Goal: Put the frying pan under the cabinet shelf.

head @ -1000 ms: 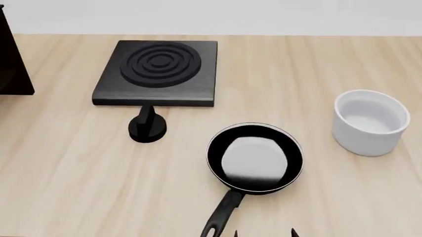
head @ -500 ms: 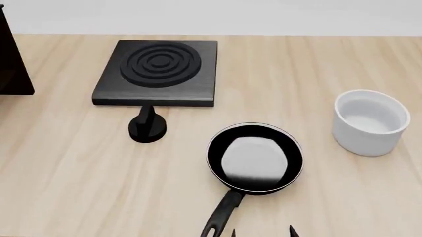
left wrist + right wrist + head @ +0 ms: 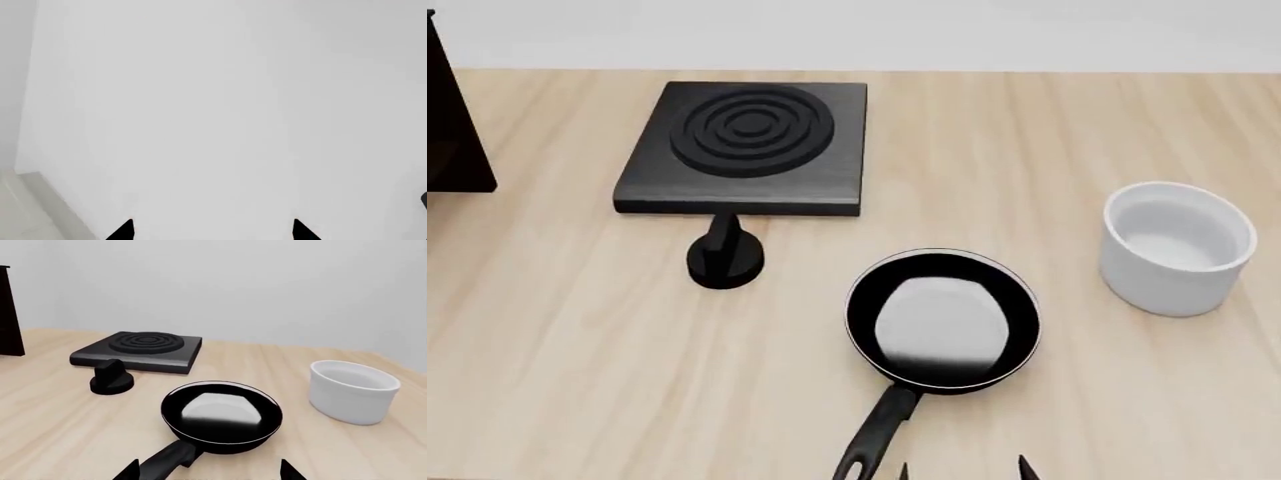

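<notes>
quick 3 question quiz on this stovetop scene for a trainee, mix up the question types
1. True or false: the frying pan sits on the burner plate.
2. Multiple choice: what stands on the table on the pan's right in the head view? A) the black knob B) the white bowl C) the cabinet shelf
3. Fill in: the pan's handle points toward the ____ end effector.

Key
1. False; it rests on the table, apart from the plate.
2. B
3. right; its open tips sit beside the handle end, holding nothing.
</notes>
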You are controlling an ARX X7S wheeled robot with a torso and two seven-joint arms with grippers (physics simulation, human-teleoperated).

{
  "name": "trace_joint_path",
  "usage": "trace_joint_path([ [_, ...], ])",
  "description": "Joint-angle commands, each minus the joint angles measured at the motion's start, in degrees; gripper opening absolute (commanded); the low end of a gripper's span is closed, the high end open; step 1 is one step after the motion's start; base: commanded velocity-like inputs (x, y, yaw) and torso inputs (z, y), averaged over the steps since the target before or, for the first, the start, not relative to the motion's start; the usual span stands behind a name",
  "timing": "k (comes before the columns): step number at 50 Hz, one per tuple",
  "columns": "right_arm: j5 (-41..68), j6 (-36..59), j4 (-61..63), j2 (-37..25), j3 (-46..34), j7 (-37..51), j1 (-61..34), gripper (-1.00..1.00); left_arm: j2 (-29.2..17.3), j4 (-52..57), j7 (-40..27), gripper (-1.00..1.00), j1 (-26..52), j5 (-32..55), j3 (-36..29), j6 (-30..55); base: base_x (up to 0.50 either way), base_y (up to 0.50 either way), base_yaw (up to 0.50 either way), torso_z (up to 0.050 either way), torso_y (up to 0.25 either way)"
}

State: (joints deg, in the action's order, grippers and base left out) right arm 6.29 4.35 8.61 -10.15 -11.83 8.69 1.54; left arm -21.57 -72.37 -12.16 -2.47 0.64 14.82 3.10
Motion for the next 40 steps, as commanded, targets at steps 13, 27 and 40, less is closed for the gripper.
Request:
trace_joint_path([
  [13,-0.16,2.10,1.20,-1.21,-0.59,1.44,-0.08,1.00,0.34,-2.62,0.09,1.00,0.19,-0.81,0.20,1.72,0.00,0.00,0.00,0.000,0.000],
  [27,0.32,1.96,1.13,-1.63,-1.02,1.58,-0.15,1.00,0.34,-2.62,0.09,1.00,0.19,-0.81,0.20,1.72,0.00,0.00,0.00,0.000,0.000],
  [40,0.53,2.47,2.16,-2.26,-1.31,2.24,-0.08,1.00,0.34,-2.62,0.09,1.00,0.19,-0.81,0.20,1.72,0.00,0.00,0.00,0.000,0.000],
])
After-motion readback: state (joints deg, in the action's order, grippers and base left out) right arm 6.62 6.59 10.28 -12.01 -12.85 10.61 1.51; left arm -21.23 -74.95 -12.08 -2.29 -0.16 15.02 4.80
